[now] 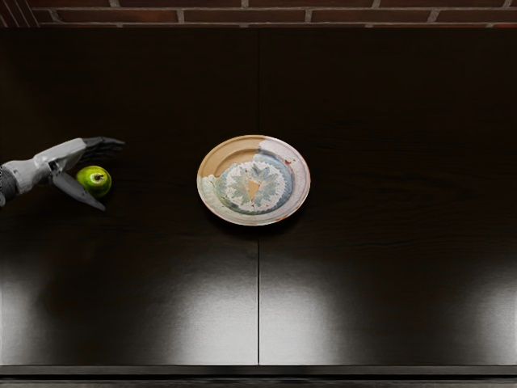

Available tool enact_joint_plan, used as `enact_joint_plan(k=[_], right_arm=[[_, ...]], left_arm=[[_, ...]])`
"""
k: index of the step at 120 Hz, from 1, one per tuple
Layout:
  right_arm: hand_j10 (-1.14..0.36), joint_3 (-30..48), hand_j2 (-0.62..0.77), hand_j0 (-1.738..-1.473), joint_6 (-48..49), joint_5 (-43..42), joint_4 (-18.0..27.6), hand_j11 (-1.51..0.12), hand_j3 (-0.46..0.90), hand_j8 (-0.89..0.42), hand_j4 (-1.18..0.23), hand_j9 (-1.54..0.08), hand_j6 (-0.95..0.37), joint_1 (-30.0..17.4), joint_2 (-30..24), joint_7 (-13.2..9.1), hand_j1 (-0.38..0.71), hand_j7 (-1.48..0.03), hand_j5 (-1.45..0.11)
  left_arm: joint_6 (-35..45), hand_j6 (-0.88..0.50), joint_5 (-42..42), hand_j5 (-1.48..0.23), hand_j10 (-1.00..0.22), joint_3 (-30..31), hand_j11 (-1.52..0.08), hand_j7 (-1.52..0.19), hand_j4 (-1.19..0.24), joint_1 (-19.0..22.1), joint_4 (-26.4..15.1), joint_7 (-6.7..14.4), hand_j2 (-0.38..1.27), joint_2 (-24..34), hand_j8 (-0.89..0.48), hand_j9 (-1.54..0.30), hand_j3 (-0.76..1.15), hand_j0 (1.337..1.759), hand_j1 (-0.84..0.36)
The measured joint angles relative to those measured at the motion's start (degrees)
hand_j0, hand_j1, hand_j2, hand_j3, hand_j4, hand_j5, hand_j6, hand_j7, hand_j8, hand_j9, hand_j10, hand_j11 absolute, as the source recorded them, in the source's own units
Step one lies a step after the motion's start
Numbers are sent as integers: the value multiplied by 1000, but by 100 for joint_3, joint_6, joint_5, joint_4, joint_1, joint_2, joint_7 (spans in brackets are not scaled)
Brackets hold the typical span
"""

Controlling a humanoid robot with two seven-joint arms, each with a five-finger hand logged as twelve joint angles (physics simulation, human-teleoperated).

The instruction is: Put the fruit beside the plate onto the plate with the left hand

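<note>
A green apple (95, 179) sits on the dark table, well to the left of a patterned ceramic plate (215, 190) that holds nothing. My left hand (90, 171) comes in from the left edge and brackets the apple. Its dark fingers (103, 145) reach past the far side of the apple, and its thumb (79, 191) lies along the near-left side. The fingers are spread around the fruit, not closed on it, and the apple still rests on the table. The right arm does not show.
The dark wooden table (363, 267) stretches across the whole view, with a seam running down its middle. A brick wall (258, 12) lines the far edge.
</note>
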Motion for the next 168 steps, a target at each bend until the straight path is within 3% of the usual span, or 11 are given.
enact_joint_plan(k=[26, 47, 90, 168], right_arm=[[-24, 0, -5, -1658, 0, 0, 0, -31, 0, -24, -24, -31, -24, 0, 0, 0, -320, -31, -31], [-24, 2, -5, -1658, 0, 0, 0, -31, 0, -24, -24, -31, -24, 0, 0, 0, -320, -31, -31], [-24, 5, -5, -1658, 0, 0, 0, -31, 0, -24, -24, -31, -24, 0, 0, 0, -320, -31, -31], [-24, 7, -5, -1658, 0, 0, -8, -31, 0, -24, -24, -31, -24, 0, 0, 0, -320, -31, -31]], left_arm=[[269, -240, -11, -304, -236, 211, -304, -304, -239, 0, 8, 0, 52, -79, -240, -303, 0, 1658, 73], [329, -249, -31, -344, -295, 267, -215, -345, -249, -9, 11, -13, 54, -77, -247, -347, 0, 1658, 45], [334, -354, -35, -481, -285, 276, -222, -484, -355, -9, 18, -16, 76, -76, -352, -487, 0, 1658, -83], [327, -439, -29, -587, -277, 287, -234, -591, -440, -17, 15, -11, 106, -66, -436, -595, 0, 1658, -201]])
